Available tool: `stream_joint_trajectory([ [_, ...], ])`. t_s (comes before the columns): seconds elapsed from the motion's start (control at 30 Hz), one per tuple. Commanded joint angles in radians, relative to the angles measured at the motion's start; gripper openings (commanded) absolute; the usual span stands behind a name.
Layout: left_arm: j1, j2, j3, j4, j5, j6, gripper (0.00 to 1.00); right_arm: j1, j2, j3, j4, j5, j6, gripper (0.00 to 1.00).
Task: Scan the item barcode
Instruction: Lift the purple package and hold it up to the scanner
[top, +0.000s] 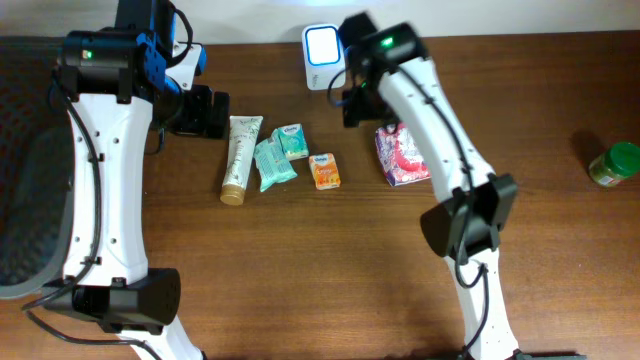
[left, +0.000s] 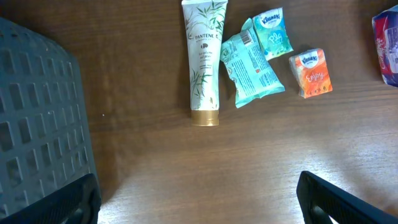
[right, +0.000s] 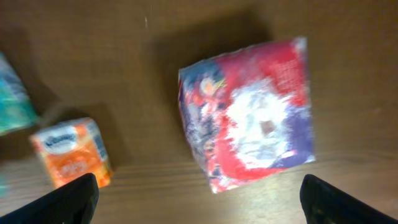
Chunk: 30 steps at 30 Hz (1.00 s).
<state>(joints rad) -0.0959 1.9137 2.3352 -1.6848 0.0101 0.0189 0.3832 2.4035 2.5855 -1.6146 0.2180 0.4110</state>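
Overhead view puts the red and purple packet (top: 403, 155) flat on the table (top: 300, 280), right of centre, just below and right of the lit scanner (top: 321, 45) at top middle. Nothing is held up to the scanner, so the scan looks either finished or not begun; the pictures do not say which. The right gripper (right: 199, 180) hangs over the packet, fingers spread wide and empty. The left gripper (left: 198, 177) hovers at upper left near the tube (left: 204, 62), equally wide, holding nothing.
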Motion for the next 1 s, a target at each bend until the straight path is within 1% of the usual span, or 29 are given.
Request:
stream_joint_trajectory([
  [0.0,0.000,-0.009,0.001,0.000,-0.007,0.012,0.99,-0.122,-0.023,0.136,-0.084,-0.032,-0.053,0.98],
  [0.07,0.000,-0.009,0.001,0.000,-0.007,0.012,0.99,-0.211,-0.022,0.120,-0.084,-0.171,-0.182,0.99],
  [0.17,0.000,-0.009,0.001,0.000,-0.007,0.012,0.99,-0.377,-0.022,0.004,-0.084,-0.451,-0.359,0.99],
  [0.23,0.000,-0.009,0.001,0.000,-0.007,0.012,0.99,-0.480,-0.022,-0.141,-0.082,-0.708,-0.562,0.99],
  [0.27,0.000,-0.009,0.001,0.000,-0.007,0.012,0.99,-0.518,-0.022,-0.236,-0.065,-0.786,-0.632,0.99],
  [0.3,0.000,-0.009,0.001,0.000,-0.007,0.012,0.99,-0.532,-0.022,-0.283,-0.051,-0.811,-0.657,1.00],
  [0.33,0.000,-0.009,0.001,0.000,-0.007,0.012,0.99,-0.552,-0.022,-0.404,0.020,-0.848,-0.673,0.93],
  [0.37,0.000,-0.009,0.001,0.000,-0.007,0.012,0.99,-0.555,-0.022,-0.478,0.085,-0.867,-0.673,0.86],
  [0.43,0.000,-0.009,0.001,0.000,-0.007,0.012,0.99,-0.554,-0.022,-0.557,0.169,-0.869,-0.665,0.74],
  [0.47,0.000,-0.009,0.001,0.000,-0.007,0.012,0.99,-0.552,-0.022,-0.628,0.238,-0.869,-0.629,0.69],
  [0.5,0.000,-0.009,0.001,0.000,-0.007,0.012,0.99,-0.549,-0.022,-0.669,0.279,-0.870,-0.592,0.61],
  [0.53,0.000,-0.009,0.001,0.000,-0.007,0.012,0.99,-0.544,-0.022,-0.685,0.289,-0.870,-0.586,0.48],
  [0.6,0.000,-0.009,0.001,0.000,-0.007,0.012,0.99,-0.525,-0.024,-0.684,0.284,-0.893,-0.586,0.20],
  [0.63,0.000,-0.009,0.001,0.000,-0.007,0.012,0.99,-0.516,-0.026,-0.666,0.275,-0.942,-0.585,0.15],
  [0.67,0.000,-0.009,0.001,0.000,-0.007,0.012,0.99,-0.499,-0.026,-0.617,0.259,-1.030,-0.585,0.04],
  [0.7,0.000,-0.009,0.001,0.000,-0.007,0.012,0.99,-0.489,-0.027,-0.583,0.258,-1.075,-0.584,0.04],
  [0.77,0.000,-0.009,0.001,0.000,-0.007,0.012,0.99,-0.454,-0.028,-0.470,0.280,-1.165,-0.516,0.04],
  [0.8,0.000,-0.009,0.001,0.000,-0.007,0.012,0.99,-0.430,-0.028,-0.409,0.344,-1.197,-0.426,0.04],
  [0.87,0.000,-0.009,0.001,0.000,-0.007,0.012,0.99,-0.383,-0.028,-0.358,0.534,-1.209,-0.205,0.04],
  [0.93,0.000,-0.009,0.001,0.000,-0.007,0.012,0.99,-0.318,-0.025,-0.357,0.843,-1.199,0.051,0.04],
  [0.97,0.000,-0.009,0.001,0.000,-0.007,0.012,0.99,-0.283,-0.024,-0.357,0.966,-1.149,0.142,0.04],
])
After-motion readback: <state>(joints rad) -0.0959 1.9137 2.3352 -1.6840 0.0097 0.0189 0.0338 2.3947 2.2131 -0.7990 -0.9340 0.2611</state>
